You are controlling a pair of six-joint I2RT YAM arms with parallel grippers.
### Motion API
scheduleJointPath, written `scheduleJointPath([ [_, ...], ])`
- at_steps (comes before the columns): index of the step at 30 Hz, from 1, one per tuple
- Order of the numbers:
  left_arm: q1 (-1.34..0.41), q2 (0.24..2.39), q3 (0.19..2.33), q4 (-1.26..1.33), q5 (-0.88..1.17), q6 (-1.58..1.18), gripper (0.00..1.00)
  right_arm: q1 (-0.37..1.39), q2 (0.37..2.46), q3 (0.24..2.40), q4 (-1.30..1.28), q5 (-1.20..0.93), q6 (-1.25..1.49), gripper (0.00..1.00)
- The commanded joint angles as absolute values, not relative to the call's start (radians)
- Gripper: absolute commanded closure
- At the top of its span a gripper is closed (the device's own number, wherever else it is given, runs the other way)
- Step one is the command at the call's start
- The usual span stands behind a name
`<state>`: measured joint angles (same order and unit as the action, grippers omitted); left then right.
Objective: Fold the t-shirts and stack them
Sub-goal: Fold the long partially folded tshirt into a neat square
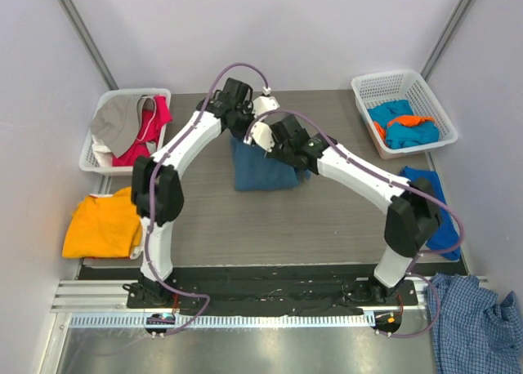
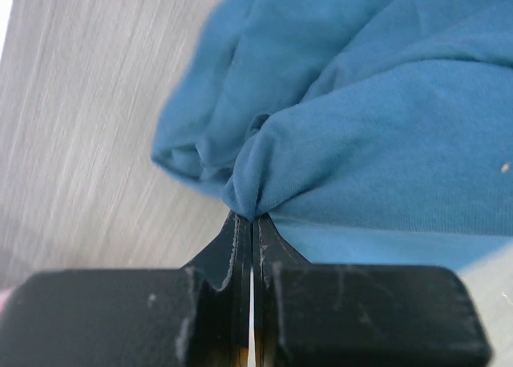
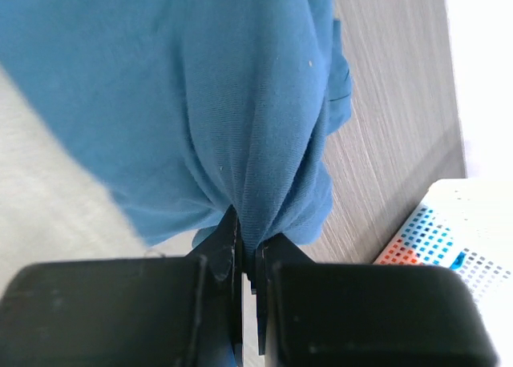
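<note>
The left gripper (image 2: 252,217) and right gripper (image 3: 247,237) are clamped on the teal t-shirt (image 1: 261,174), centre frame, mid-fold; a stack is already begun at left.

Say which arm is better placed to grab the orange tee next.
Left, probably: the orange tee lies beside the left arm's base, far from the right arm. The left gripper and right gripper both pinch the blue tee now.
</note>
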<state>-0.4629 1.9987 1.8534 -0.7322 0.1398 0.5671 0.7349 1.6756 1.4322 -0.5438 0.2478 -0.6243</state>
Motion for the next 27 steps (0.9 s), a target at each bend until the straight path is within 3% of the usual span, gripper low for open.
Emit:
scheduleJointPath([
  [1, -0.411, 2.167, 2.092, -0.753, 0.069, 0.603, 1.00, 0.652, 1.778, 1.546, -0.537, 0.199, -0.683, 0.99],
  [6, -0.403, 2.319, 2.270, -0.752, 0.035, 0.610, 1.00, 0.583, 1.905, 1.653, -0.531, 0.166, -0.715, 0.99],
  [21, -0.396, 2.421, 2.200, -0.638, -0.040, 0.621, 1.00, 0.486, 2.175, 1.789, -0.486, 0.138, -0.715, 0.99],
  [24, -0.396, 2.436, 2.195, -0.624, -0.058, 0.595, 0.99, 0.483, 2.192, 1.786, -0.469, 0.156, -0.718, 0.85],
  [27, -0.399, 2.428, 2.172, -0.592, -0.090, 0.569, 0.79, 0.482, 2.189, 1.784, -0.459, 0.170, -0.712, 0.63],
])
